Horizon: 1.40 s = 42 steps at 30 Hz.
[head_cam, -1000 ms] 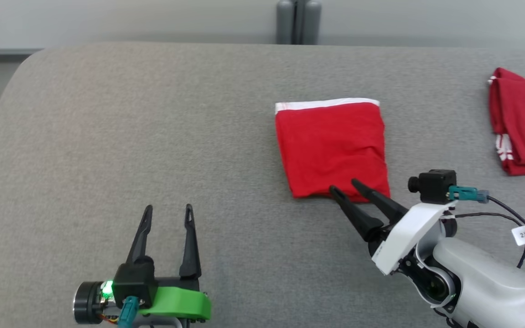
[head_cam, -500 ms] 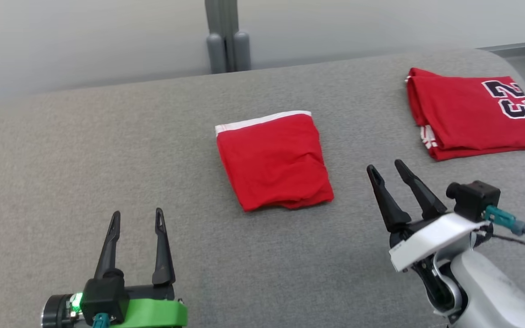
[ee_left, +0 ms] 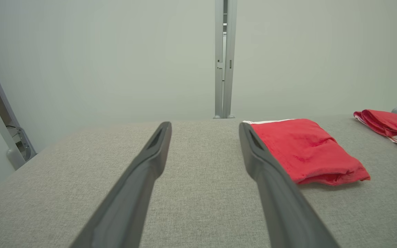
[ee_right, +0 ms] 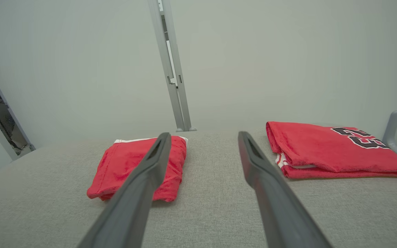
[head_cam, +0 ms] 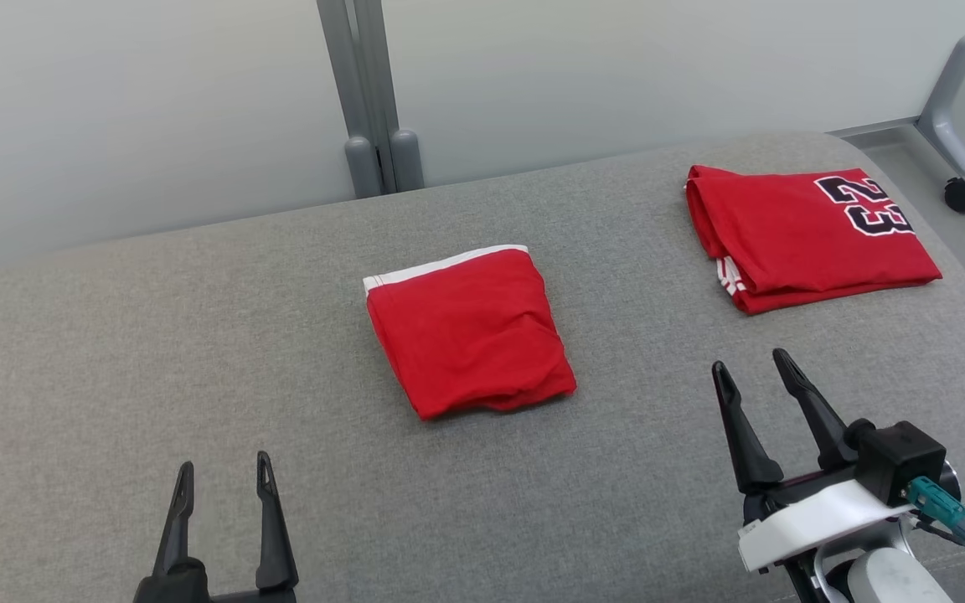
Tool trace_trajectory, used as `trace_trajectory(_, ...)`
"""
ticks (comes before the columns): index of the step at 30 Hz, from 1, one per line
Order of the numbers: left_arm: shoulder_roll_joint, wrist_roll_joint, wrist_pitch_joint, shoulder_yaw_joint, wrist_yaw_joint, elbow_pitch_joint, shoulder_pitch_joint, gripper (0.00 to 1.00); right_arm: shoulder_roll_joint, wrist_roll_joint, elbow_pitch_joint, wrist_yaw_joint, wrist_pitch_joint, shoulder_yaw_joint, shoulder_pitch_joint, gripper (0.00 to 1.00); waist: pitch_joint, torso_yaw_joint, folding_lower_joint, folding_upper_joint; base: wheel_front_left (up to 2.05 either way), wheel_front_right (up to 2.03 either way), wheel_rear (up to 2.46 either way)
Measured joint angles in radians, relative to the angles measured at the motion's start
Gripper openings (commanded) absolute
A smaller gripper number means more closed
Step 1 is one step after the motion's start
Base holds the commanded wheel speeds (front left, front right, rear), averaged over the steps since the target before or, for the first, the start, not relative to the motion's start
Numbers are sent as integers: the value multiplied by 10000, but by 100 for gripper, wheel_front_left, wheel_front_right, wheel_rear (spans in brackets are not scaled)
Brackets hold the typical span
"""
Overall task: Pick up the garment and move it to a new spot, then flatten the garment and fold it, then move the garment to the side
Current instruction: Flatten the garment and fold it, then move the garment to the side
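Folded and let go: the red garment (head_cam: 470, 331) lies mid-counter (head_cam: 114, 352), left of the numbered jersey (head_cam: 809, 239).

Folding looks done; only the move aside may remain. The left pincer (head_cam: 224, 465) and right pincer (head_cam: 749, 363) stand apart, empty. A second ago the right pincer's tips hovered above the garment's near edge; now they are clear, and the head view has swung.

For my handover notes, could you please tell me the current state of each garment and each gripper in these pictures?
red garment, folded into a compact rectangle, white band at its far edge, lying in the middle of the table, not gripped.
number 23 jersey, folded, lying near the table's far right corner.
left gripper, open, empty.
right gripper, open, empty, apart from both garments.
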Motion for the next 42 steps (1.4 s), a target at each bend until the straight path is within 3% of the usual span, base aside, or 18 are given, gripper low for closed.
trace_trajectory(18, 0, 52, 2, -81, 71, 209, 159, 100, 311, -485, -58, 0, 0, -253, 410, 100, -30, 392, 0, 0, 0, 0, 0)
trace_trajectory(42, 0, 163, 2, -207, 38, 412, 72, 100, 255, -548, 219, 0, 0, -50, 370, 100, 3, 454, 0, 0, 0, 0, 0)
